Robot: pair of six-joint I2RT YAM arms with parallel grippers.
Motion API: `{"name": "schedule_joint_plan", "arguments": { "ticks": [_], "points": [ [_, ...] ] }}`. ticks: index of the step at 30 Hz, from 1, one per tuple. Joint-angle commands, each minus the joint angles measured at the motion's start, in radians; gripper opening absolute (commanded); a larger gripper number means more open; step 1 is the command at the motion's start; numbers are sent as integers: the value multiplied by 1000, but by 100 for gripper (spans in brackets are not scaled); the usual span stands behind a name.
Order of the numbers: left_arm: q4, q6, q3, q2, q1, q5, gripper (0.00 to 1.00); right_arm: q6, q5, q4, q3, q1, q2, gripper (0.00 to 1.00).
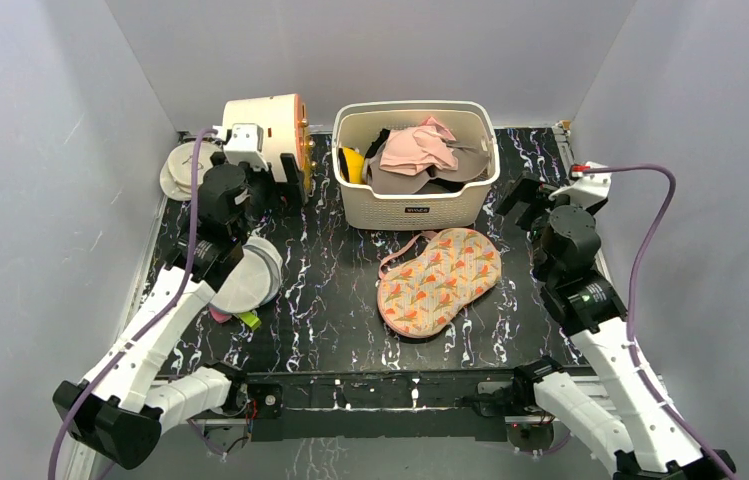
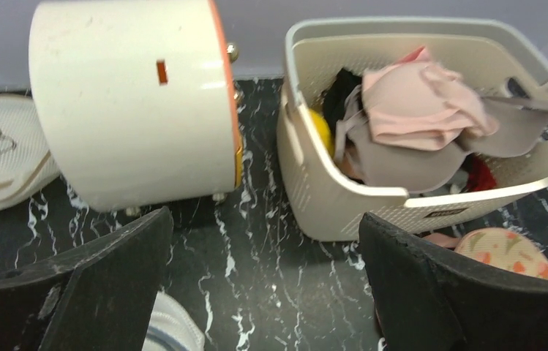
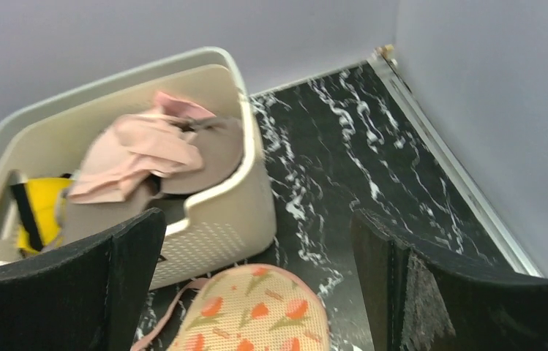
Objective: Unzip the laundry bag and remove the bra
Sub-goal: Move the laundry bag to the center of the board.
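Observation:
The laundry bag (image 1: 440,280) lies flat on the black marbled table in front of the basket, its pink strap running toward the basket. It is cream with an orange-and-green floral print. Its far end shows in the right wrist view (image 3: 256,314), and an edge shows in the left wrist view (image 2: 512,252). What is inside it is hidden. My left gripper (image 1: 278,180) is open and empty, by the round drum at the back left, its jaws wide over bare table (image 2: 263,227). My right gripper (image 1: 528,205) is open and empty, to the right of the basket and beyond the bag (image 3: 256,219).
A cream basket (image 1: 415,205) at the back middle holds several garments, with a pink bra (image 1: 418,148) on top. A cream drum with an orange rim (image 1: 265,125) stands at the back left. White mesh discs lie by the left arm (image 1: 250,275) and in the back left corner (image 1: 182,170).

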Motion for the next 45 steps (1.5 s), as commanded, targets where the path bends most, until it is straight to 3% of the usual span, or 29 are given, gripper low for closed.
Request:
{"name": "schedule_joint_plan", "arguments": {
  "ticks": [1, 8, 15, 23, 36, 45],
  "points": [
    [71, -17, -73, -12, 59, 50, 98, 99, 51, 45, -63, -85, -37, 98],
    [121, -20, -173, -23, 105, 85, 98, 279, 98, -22, -141, -173, -68, 98],
    [151, -12, -208, -27, 100, 107, 98, 509, 143, -134, -200, -184, -102, 98],
    [170, -6, -209, -33, 88, 126, 98, 678, 1, -230, -297, -181, -100, 98],
    [173, 9, -206, -40, 42, 123, 98, 518, -296, -65, -397, -183, 49, 98],
    [158, 24, -198, -25, 5, 100, 98, 430, -334, 89, -429, -195, 178, 98]
  ]
}}
